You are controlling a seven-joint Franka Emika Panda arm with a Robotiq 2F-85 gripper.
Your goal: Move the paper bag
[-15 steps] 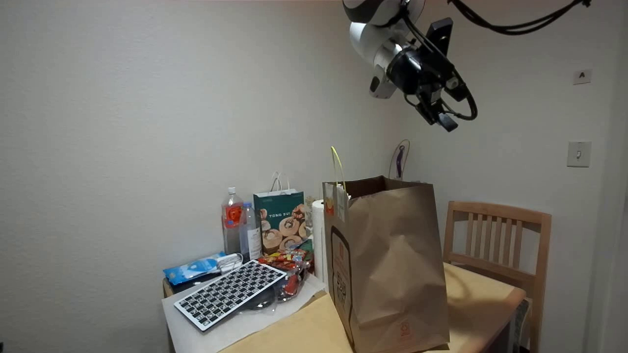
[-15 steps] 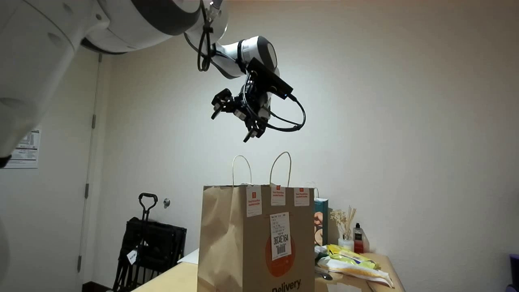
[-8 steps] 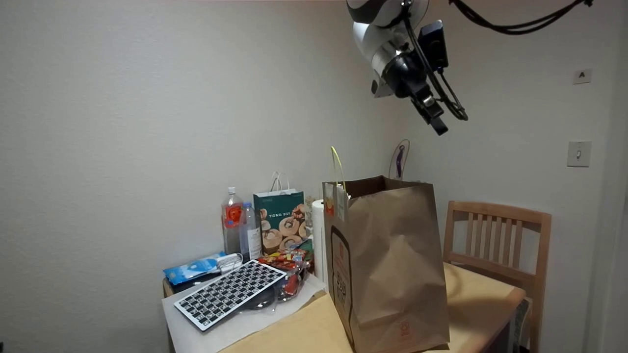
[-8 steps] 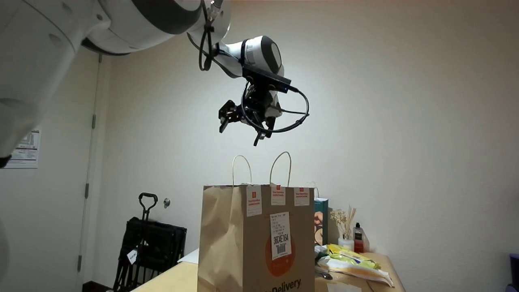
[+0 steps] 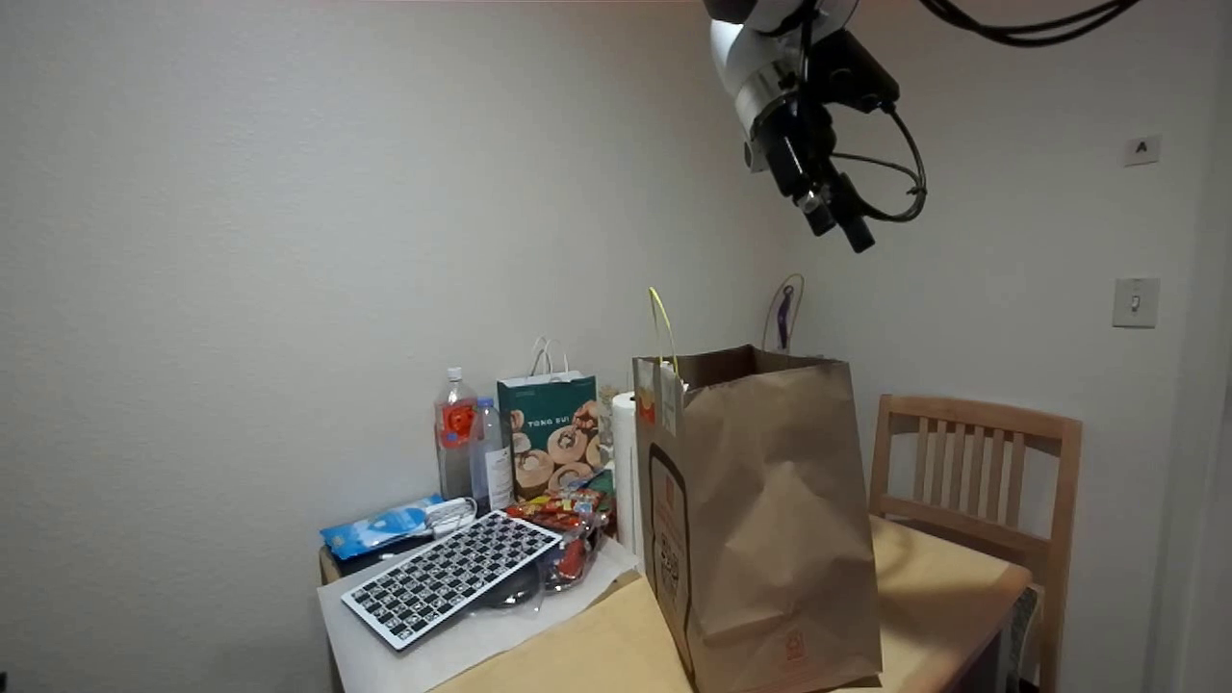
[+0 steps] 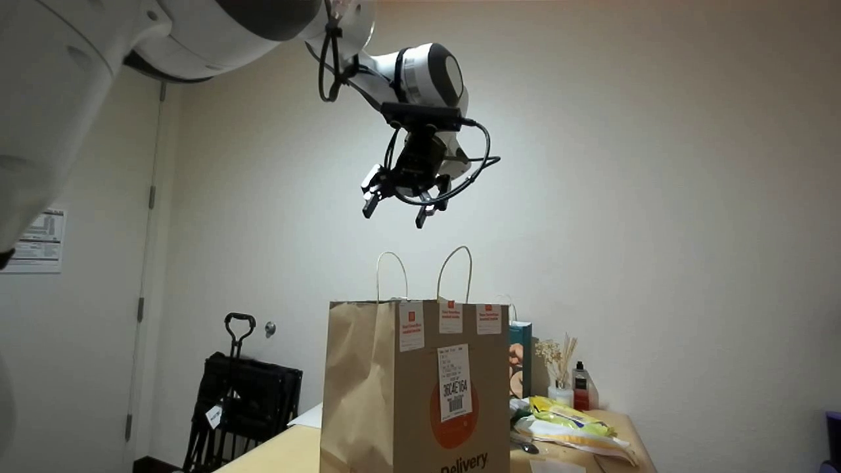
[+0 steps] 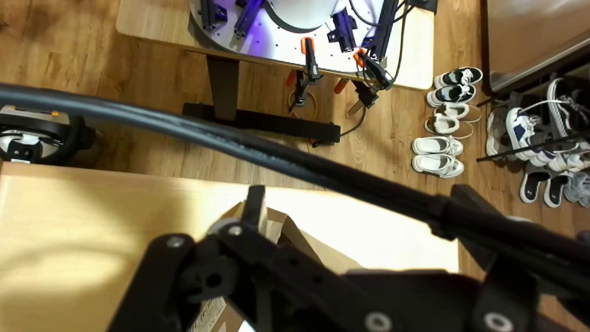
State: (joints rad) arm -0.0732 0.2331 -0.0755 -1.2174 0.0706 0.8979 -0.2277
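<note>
One upright paper bag (image 6: 417,387), long axis vert, stands below the gripper (image 6: 393,219), jaws spread w/ nothing btwn, so prob descend next.

Pale walls (image 5: 289,212) rise behind a slatted wooden chair (image 5: 962,526); the floor (image 7: 382,138) is wood-toned

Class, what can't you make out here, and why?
Paper bag: base cut off by the bottom edge in an exterior view.
Bag's inside: mostly behind the hand in the wrist view.
Receipt: fine print too small in an exterior view.
White roll: partly behind the bag in an exterior view.
</note>
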